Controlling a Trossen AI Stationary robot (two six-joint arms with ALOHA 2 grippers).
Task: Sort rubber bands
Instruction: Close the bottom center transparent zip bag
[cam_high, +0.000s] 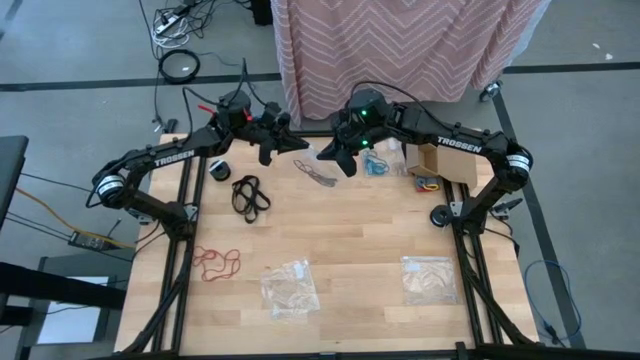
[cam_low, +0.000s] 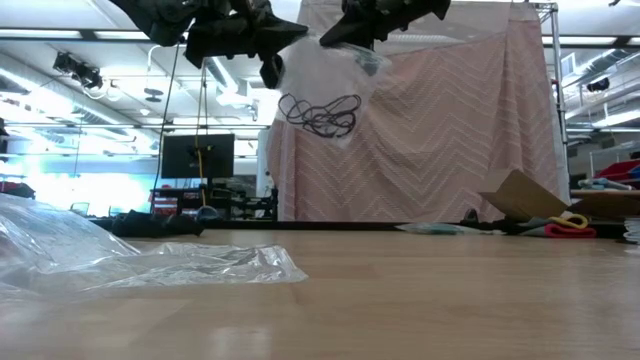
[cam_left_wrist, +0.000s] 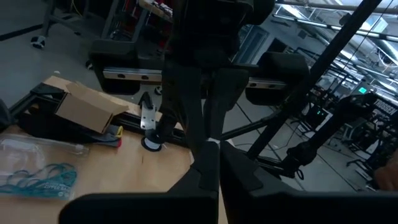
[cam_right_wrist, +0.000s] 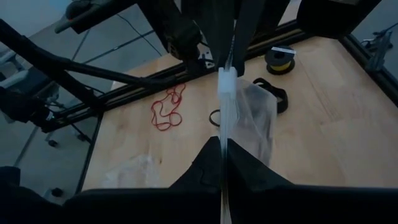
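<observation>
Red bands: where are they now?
In the high view the red bands lie near the table's left edge, left of a clear bag and below the black bands.

Both grippers are raised above the far middle of the table (cam_high: 350, 230): the left gripper (cam_high: 268, 152) on the left, the right gripper (cam_high: 345, 160) just to its right. A plastic bag (cam_low: 325, 85) hangs from the right gripper, clear of the table, with rubber bands (cam_low: 320, 113) inside. On the table, one cluster (cam_high: 250, 195) lies at far left, another (cam_high: 216, 262) nearer the front left. Two bags (cam_high: 288, 287) (cam_high: 428, 279) lie along the front, well apart. A cardboard box (cam_high: 438, 160) sits at far right, with a cluster (cam_high: 378, 164) beside it.
</observation>
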